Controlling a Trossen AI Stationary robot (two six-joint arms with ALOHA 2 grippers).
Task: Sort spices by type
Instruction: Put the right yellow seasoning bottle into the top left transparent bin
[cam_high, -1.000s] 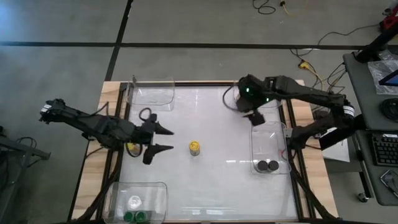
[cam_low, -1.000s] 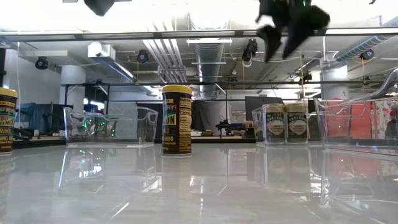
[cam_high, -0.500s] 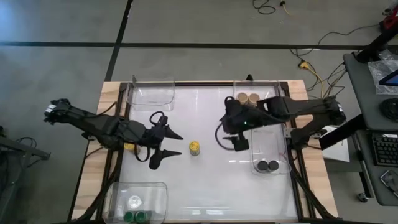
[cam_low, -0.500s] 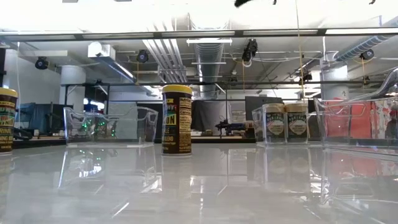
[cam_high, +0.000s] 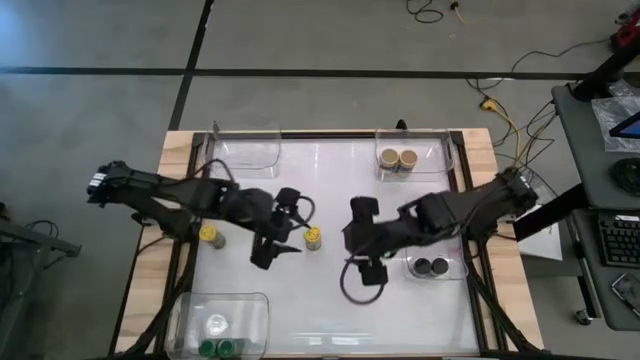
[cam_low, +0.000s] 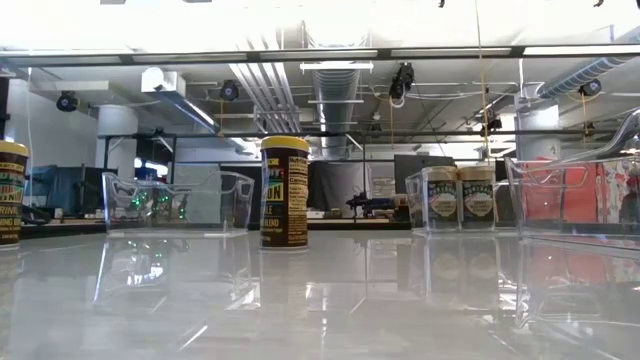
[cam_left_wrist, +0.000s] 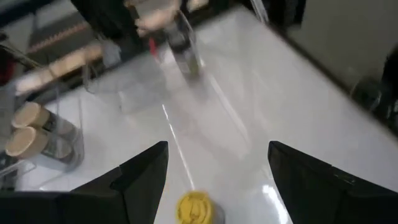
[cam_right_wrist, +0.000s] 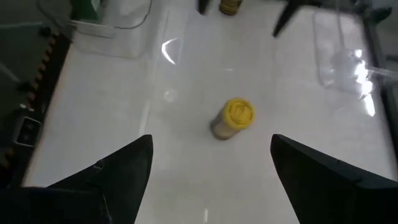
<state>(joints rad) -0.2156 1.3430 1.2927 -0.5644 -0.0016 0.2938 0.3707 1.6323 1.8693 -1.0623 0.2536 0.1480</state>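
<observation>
A yellow-lidded spice jar (cam_high: 313, 237) stands upright on the white table (cam_high: 330, 190) near the middle of the high view, a little left of centre; the low view shows it as a dark-labelled jar (cam_low: 284, 192) left of centre, and each wrist view has it between that arm's fingers, low in the left wrist picture (cam_left_wrist: 193, 208) and at centre in the right wrist picture (cam_right_wrist: 234, 117). The left gripper (cam_high: 281, 238) hangs just left of this jar, its fingers spread wide and holding nothing, one fingertip well above the jar. The right gripper (cam_high: 362, 240) is to the jar's right, nearby but apart, also wide open and empty, its fingers (cam_right_wrist: 118, 171) framing the jar from that side. A second yellow-lidded jar (cam_high: 210, 236) stands at the table's left edge, partly under the left arm, and shows at the far left of the low view (cam_low: 12, 192). Two tan-lidded jars (cam_high: 398, 158) sit side by side in a clear tray (cam_high: 440, 150) at the upper right of the table. Two black-lidded jars (cam_high: 432, 267) sit in another clear tray (cam_high: 455, 270) at the right edge, lower down. At the lower left, a clear tray (cam_high: 260, 305) holds two green-lidded jars (cam_high: 220, 348) and one whitish-topped jar (cam_high: 216, 324). A fourth clear tray (cam_high: 245, 150) lies at the upper left.
</observation>
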